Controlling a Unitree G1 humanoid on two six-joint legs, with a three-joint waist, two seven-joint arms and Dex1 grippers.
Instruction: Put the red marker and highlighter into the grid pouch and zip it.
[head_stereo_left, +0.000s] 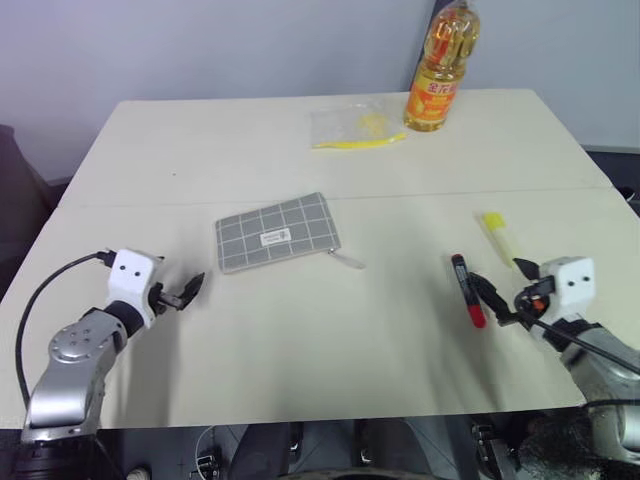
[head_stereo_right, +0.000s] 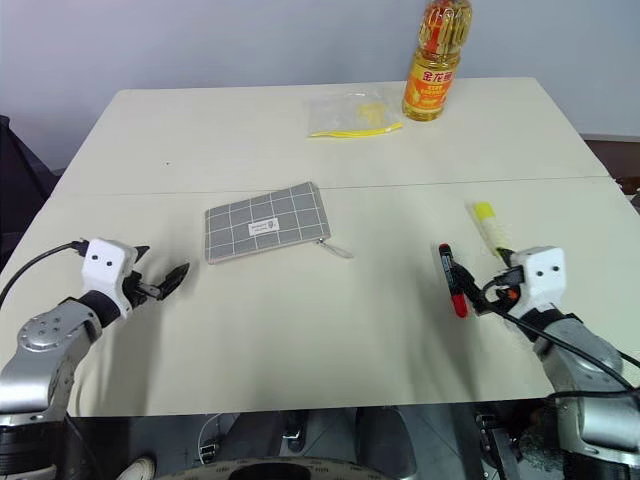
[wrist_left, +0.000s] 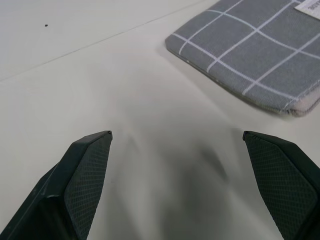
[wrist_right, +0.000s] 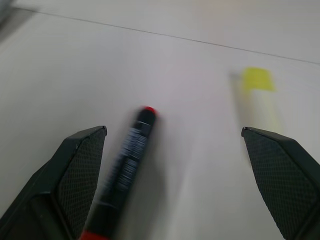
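A pale cream table (head_stereo_left: 300, 330) made of two tops butted together carries everything; the seam between them runs across it from side to side, just beyond the pouch. Behind the far edge stands a plain light wall, and dark floor shows past the left and right edges.

The grid pouch (head_stereo_left: 275, 233) lies flat near the middle of the table, a little toward the left edge, its white label up and its zipper pull tab (head_stereo_left: 347, 259) trailing off its near right corner. The red marker (head_stereo_left: 467, 290) lies toward the near right corner, black end pointing toward the far edge. The highlighter (head_stereo_left: 498, 236) lies just beyond and to the right of it, nearer the right edge, with its bright yellow cap toward the far edge; the two pens are apart.

A clear plastic bag (head_stereo_left: 357, 125) with yellow contents rests near the far edge, and a bottle of golden oil (head_stereo_left: 440, 70) stands upright just to its right.

The left gripper (head_stereo_left: 187, 290) hovers near the near left corner, fingers spread wide and empty, short of the pouch. The right gripper (head_stereo_left: 505, 290) hovers with its fingers equally wide, empty, beside the marker and highlighter.
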